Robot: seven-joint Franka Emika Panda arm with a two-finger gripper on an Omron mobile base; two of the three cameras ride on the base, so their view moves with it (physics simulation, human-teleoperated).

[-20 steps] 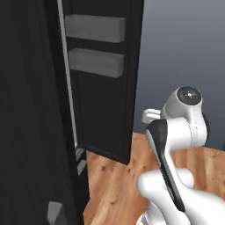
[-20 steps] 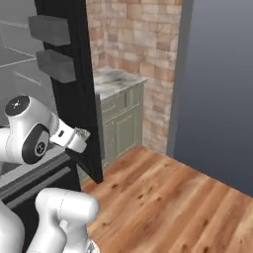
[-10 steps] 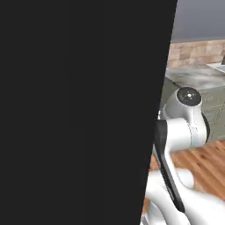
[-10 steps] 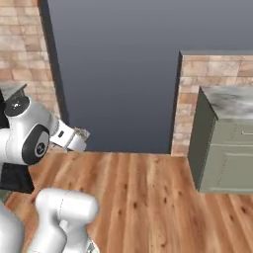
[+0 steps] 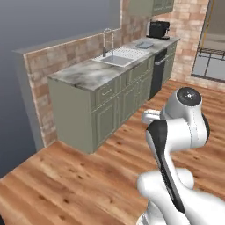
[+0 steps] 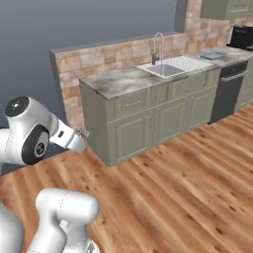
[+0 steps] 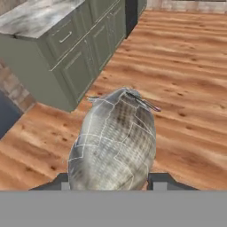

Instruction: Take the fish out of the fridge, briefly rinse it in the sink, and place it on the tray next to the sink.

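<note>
The silvery-grey fish (image 7: 114, 142) sits between my fingertips (image 7: 165, 181) in the hand view, its pointed end aimed at the wooden floor. My gripper (image 7: 113, 182) is shut on it. From the right base view, the gripper (image 6: 80, 133) hangs low in front of the left end of the green cabinets. The white sink (image 5: 121, 57) (image 6: 166, 69) with its tall chrome faucet (image 5: 107, 38) (image 6: 158, 46) is set into the marble counter farther along. Beyond it lies the pale blue-grey tray (image 5: 145, 44) (image 6: 213, 56). The fridge is out of view.
A marble counter (image 5: 88, 74) on green cabinets (image 6: 148, 123) runs along a brick wall. A black dishwasher (image 5: 158, 75) (image 6: 226, 93) sits past the sink, and a black coffee machine (image 5: 158, 29) (image 6: 242, 35) stands at the far end. Wooden floor (image 6: 188, 178) spreads in front.
The whole picture has swung from the black fridge to the counter with the sink, so the base has turned. The arm keeps its pose with the fish in the gripper.
</note>
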